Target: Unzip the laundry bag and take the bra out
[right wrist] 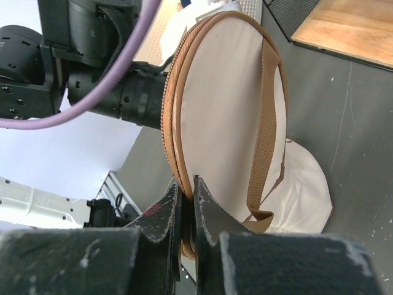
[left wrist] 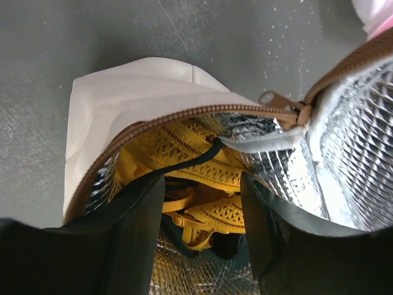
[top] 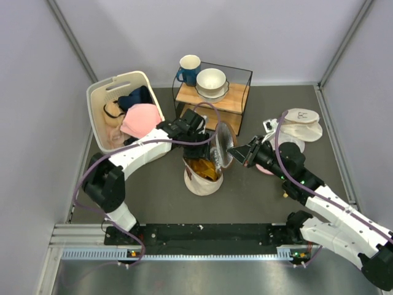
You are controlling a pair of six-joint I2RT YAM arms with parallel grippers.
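The cream laundry bag (top: 202,181) stands mid-table, unzipped, its round lid (top: 223,145) flipped upright to show the silver lining. A yellow lace bra (left wrist: 202,166) lies inside the bag. My left gripper (top: 206,152) hovers open just over the bag's mouth, its fingers (left wrist: 132,227) either side of the bra, not touching it. My right gripper (top: 236,152) is shut on the lid's brown zipper rim (right wrist: 184,184) and holds the lid up. The lid's brown strap (right wrist: 264,135) hangs down its cream outer face.
A cream plastic basket (top: 98,101) with clothes stands at the back left. A wire-framed wooden shelf (top: 236,98) with a blue mug (top: 188,69) and white bowl (top: 211,80) stands behind the bag. A white mesh pouch (top: 302,124) lies at the right.
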